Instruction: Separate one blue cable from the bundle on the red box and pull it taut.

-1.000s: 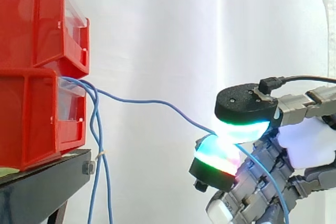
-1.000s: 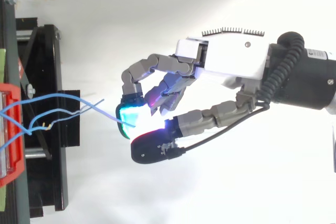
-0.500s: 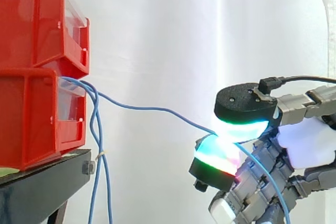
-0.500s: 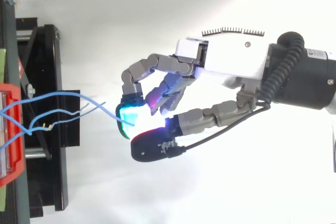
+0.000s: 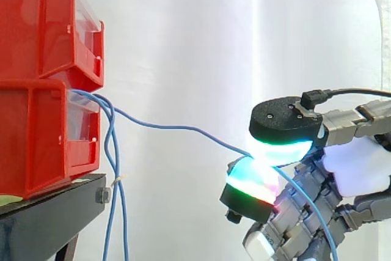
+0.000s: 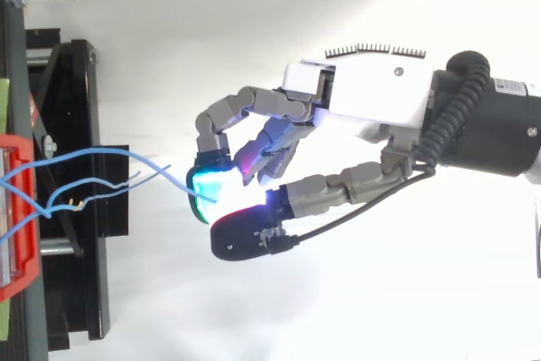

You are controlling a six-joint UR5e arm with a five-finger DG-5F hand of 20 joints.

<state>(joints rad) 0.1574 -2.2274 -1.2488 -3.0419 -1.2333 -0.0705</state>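
One blue cable runs from the lower red box rightward in a shallow wavy line to my hand. The thumb and a finger, pads glowing cyan and green, pinch it at their tips. Past the pinch the cable drops down across the curled fingers. From above, the same cable leaves the red box and reaches the hand. The rest of the bundle hangs down beside the box front.
Two red bins are stacked on a black stand at the left, with a white curtain behind. In the top view the black stand frame lies left of the hand, with loose cable ends over it.
The cable between box and hand has shifted slightly, its curve a little flatter. The hand has stayed in place with the same pinch.
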